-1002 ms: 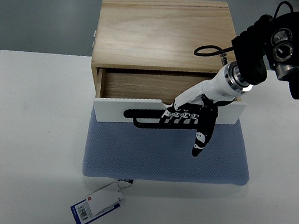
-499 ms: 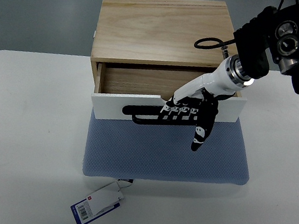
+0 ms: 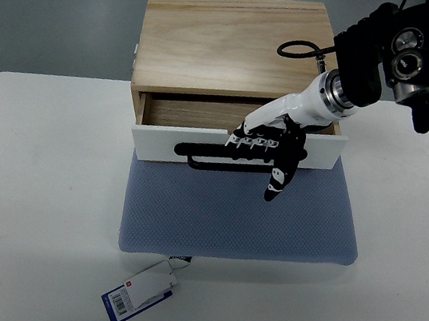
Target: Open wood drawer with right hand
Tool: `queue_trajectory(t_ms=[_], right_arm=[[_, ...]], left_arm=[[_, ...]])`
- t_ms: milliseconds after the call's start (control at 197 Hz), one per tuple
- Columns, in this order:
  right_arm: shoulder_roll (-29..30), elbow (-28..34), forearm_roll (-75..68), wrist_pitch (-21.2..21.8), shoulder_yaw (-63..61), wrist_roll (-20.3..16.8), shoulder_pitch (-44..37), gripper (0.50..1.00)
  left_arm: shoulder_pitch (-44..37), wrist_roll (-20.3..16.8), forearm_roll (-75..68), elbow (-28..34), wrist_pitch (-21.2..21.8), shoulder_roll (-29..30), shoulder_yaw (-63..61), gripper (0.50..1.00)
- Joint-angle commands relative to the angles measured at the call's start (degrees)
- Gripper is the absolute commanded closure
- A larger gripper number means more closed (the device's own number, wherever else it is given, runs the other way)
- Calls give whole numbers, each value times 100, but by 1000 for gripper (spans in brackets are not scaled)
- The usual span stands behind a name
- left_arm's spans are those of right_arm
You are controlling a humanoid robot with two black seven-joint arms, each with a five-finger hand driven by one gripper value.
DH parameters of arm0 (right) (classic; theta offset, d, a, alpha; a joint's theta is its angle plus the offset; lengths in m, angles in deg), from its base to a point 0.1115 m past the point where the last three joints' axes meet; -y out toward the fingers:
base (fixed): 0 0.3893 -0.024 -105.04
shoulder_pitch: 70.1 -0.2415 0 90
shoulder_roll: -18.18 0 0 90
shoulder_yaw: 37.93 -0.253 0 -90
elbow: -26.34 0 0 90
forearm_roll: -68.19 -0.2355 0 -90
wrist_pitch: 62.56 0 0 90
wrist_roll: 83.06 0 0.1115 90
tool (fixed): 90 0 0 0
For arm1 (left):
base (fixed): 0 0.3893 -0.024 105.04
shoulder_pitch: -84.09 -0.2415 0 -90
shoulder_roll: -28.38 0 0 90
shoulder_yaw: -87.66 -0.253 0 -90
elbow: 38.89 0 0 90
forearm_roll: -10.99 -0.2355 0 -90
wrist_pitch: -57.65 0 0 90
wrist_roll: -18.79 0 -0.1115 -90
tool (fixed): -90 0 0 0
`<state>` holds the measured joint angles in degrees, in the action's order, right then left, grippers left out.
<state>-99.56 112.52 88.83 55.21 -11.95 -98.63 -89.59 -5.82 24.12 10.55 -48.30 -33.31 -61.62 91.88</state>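
1. Wood makes up the box [image 3: 231, 46] at the back of the white desk [image 3: 38, 207], and the drawer [image 3: 237, 145] sits low in its front, with a white face.
2. That drawer is out only a little way; a thin strip of its inside shows.
3. Along the white face runs a black handle [image 3: 215, 155], lying long from left to right.
4. The right hand [image 3: 269, 148] comes in from the right side, and its fingers [image 3: 256, 144] are curled down over the handle, holding it. One finger points down toward the blue mat [image 3: 238, 220].
5. The hand is right on the handle, a bit right of its middle.
6. I think the push has to go straight away from the mat, across the handle's long line, so the drawer does not twist.
7. The left hand is not in the picture.
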Motion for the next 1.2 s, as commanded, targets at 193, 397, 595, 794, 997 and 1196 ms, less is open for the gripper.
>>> queue_trajectory(t_ms=[193,397,595,794,997,1196], right_arm=[[-11,22,27,-87,39,1,33,589],[-55,22,27,-96,-5,27,-2,589],[-134,22,19,-166,-40,54,-37,589],[-205,30,19,-219,-163,80,-46,589],[-363,48,10,-167,-418,80,-46,589],[-635,48,-25,53,-831,71,-81,587]], left_arm=[[0,-6,0,0,0,0,0,500],[0,-6,0,0,0,0,0,500],[0,-6,0,0,0,0,0,500],[0,-6,0,0,0,0,0,500],[0,3,0,0,0,0,0,500],[0,-6,0,0,0,0,0,500]])
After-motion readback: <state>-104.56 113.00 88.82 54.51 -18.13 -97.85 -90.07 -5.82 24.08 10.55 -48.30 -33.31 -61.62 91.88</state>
